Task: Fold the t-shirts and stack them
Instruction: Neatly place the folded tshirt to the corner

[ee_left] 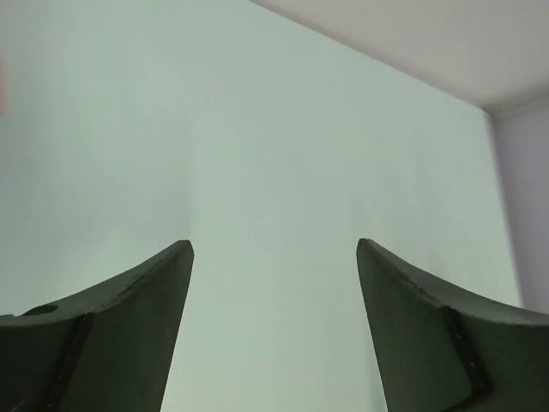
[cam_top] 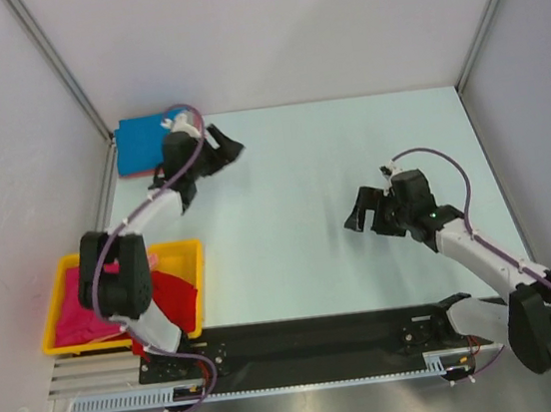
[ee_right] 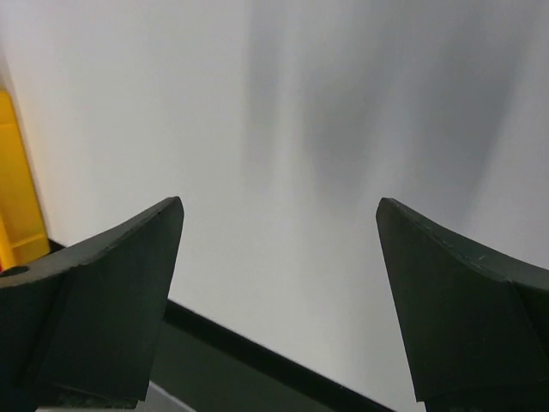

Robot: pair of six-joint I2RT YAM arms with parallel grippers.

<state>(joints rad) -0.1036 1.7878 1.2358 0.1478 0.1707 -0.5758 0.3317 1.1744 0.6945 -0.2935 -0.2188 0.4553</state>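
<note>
The left gripper [cam_top: 226, 150] is hanging wide open and empty in the upper left of the top view, near the folded bright blue cloth t-shirt [cam_top: 140, 147], and the right gripper [cam_top: 362, 217] is waiting wide open and empty right of the middle. The yellow plastic bin [cam_top: 188, 245] at the lower left is holding a bunched magenta cloth t-shirt [cam_top: 73, 321] and a red cloth t-shirt [cam_top: 178, 293]. They are looking soft, light and floppy, so pinching a loose top edge is probably best.
</note>
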